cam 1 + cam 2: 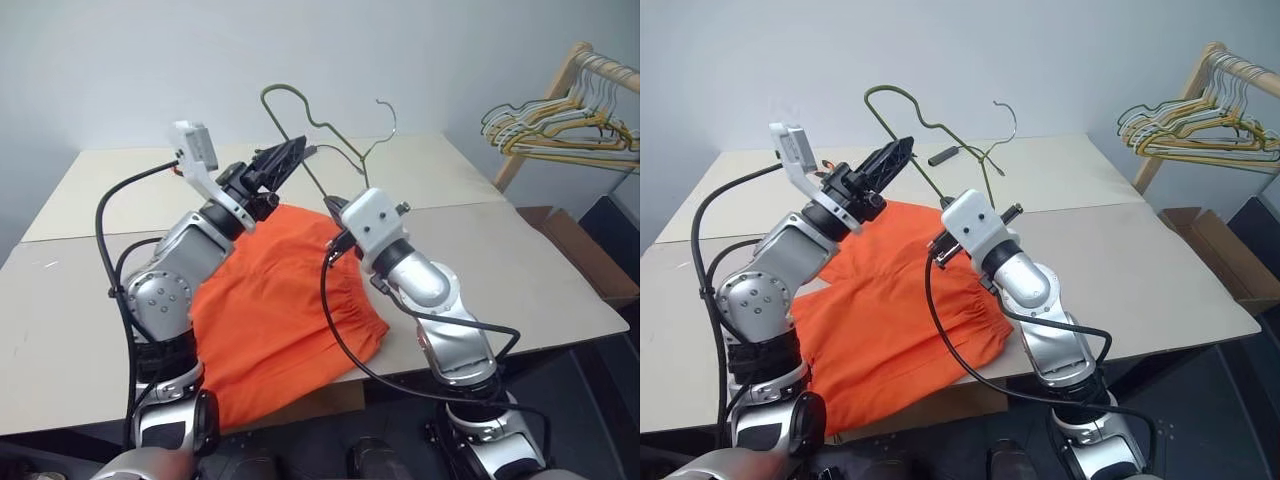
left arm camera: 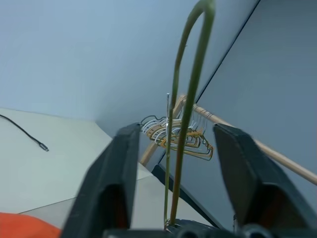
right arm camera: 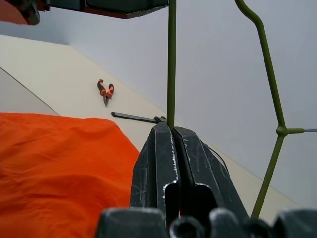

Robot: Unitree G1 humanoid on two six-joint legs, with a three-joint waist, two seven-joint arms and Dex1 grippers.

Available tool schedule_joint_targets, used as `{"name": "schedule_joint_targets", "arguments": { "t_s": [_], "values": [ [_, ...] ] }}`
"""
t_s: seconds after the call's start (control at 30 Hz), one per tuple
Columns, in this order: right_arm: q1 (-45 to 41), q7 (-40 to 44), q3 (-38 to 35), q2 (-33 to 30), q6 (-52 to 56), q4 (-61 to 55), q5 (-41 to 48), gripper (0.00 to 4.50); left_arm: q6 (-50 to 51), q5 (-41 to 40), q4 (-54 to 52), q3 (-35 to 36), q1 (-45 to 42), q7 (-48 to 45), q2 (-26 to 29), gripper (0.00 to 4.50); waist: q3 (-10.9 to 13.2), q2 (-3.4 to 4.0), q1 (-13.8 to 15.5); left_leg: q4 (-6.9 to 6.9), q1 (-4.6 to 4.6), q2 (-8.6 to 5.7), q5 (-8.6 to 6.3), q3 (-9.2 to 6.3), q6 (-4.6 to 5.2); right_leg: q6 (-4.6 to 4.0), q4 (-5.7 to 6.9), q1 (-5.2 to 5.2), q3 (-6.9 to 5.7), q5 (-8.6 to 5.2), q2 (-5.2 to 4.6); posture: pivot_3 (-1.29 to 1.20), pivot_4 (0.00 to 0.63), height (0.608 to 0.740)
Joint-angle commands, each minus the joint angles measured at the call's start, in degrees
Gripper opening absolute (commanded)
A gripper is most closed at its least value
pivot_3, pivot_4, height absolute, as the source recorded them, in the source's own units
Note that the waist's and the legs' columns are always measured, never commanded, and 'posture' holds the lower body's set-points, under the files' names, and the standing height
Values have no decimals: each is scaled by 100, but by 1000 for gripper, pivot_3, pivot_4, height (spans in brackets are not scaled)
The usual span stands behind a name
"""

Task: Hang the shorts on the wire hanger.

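Right gripper raised, pinching wire hanger

My orange shorts lie crumpled over the counter's near edge, while the wire hanger (thin, greenish-grey) stands lifted above them.

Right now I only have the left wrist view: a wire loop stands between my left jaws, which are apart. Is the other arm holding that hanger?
Observer: Yes. The right gripper is shut on a straight run of the wire hanger, holding it up in the air.
Operator: Where are the shorts? I only see an orange corner.
Observer: The shorts lie spread on the table under the hanger, one end draped over the near edge.
Operator: Anything else on the table?
Observer: A small pair of pliers with orange handles lies beyond the shorts, apart from them.
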Motion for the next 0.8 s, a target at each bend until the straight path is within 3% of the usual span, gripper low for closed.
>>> {"name": "schedule_joint_targets", "arguments": {
  "t_s": [0.03, 0.17, 0.43, 0.6, 0.73, 0.8],
  "values": [
    [-7, -39, -22, -54, -215, -219, -66, 0, -299, 300, -62, -199, -35, -124, -2, 1306, -1, 0, -3, 0, 0, 0, 0, 1, 0, 0, 0, 0, 0, 0, 0, -49, 0, 740],
    [46, -52, 35, -120, -242, -242, -175, 0, -459, 371, -22, -241, 18, -96, -168, 14, -6, 0, -11, 0, 0, 0, 0, 1, 1, 0, -1, 0, 0, 0, 0, -58, 0, 740],
    [50, 18, 364, -446, -633, -217, -657, 0, -788, 812, -79, -519, 199, -510, -56, 14, -11, -1, -129, 0, 0, -1, -2, 0, 3, 0, -1, 0, 2, 0, 0, -67, 0, 740],
    [34, 308, 602, -663, -777, -180, -788, 1483, -1084, 893, 26, -440, 129, -728, -65, 0, -14, -1, -158, 0, 6, 0, -4, -3, 6, 1, -1, 3, 4, -1, 1, -66, 0, 740],
    [86, 553, 298, -512, -505, -357, -301, 2943, -1355, 1059, 185, -420, 87, -1204, 216, 0, -14, -1, -155, 0, 20, 0, -6, -18, 12, 1, -2, 17, 6, -1, 1, -56, 0, 740],
    [75, 902, -195, -440, -64, -589, 469, 3685, -1424, 923, 292, -239, 73, -1611, 468, 0, -14, -2, -150, 0, 23, 0, -7, -22, 13, 2, -3, 21, 5, -1, 1, -49, 0, 740]
  ]
}}
